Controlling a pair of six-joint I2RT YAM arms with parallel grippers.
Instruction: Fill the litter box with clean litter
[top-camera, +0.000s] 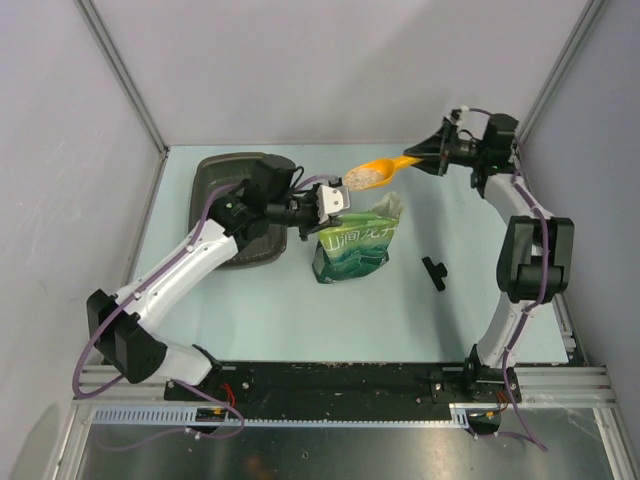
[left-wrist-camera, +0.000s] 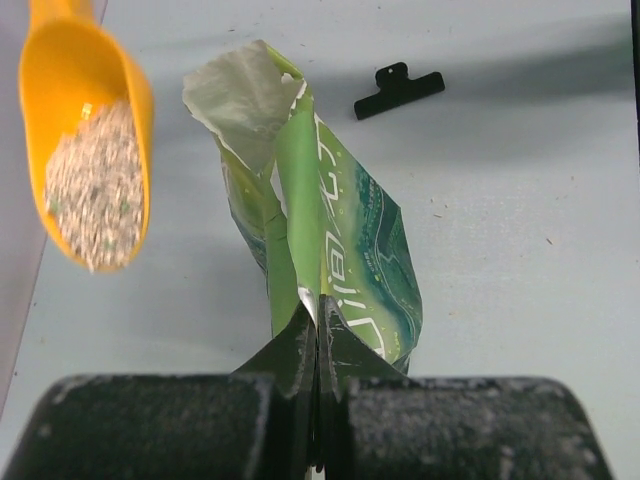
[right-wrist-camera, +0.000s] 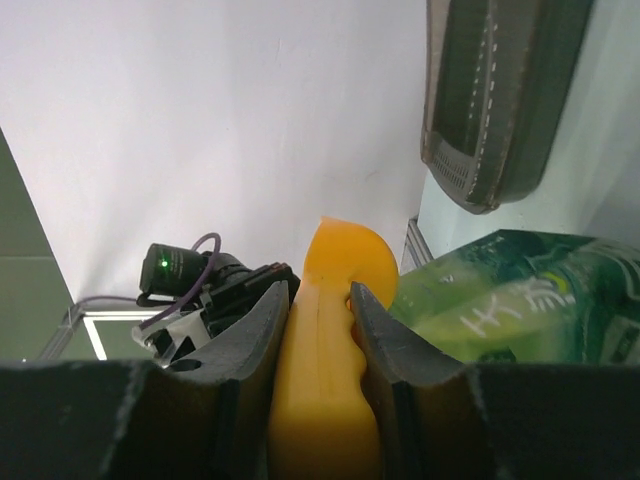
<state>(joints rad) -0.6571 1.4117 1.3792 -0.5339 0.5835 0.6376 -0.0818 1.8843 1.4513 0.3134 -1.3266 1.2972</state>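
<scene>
Over the pale table (top-camera: 300, 320), right jaws hold a scoop (top-camera: 372, 172) of clean litter (top-camera: 362, 177), left jaws pinch the pouch (top-camera: 352, 245); litter box (top-camera: 213, 183) seemingly unfilled.

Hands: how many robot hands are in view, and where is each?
2. The left hand is shut on the top edge of the pouch, just right of the litter box. The right hand, far right, grips the scoop, which holds litter. None seems hidden.
</scene>
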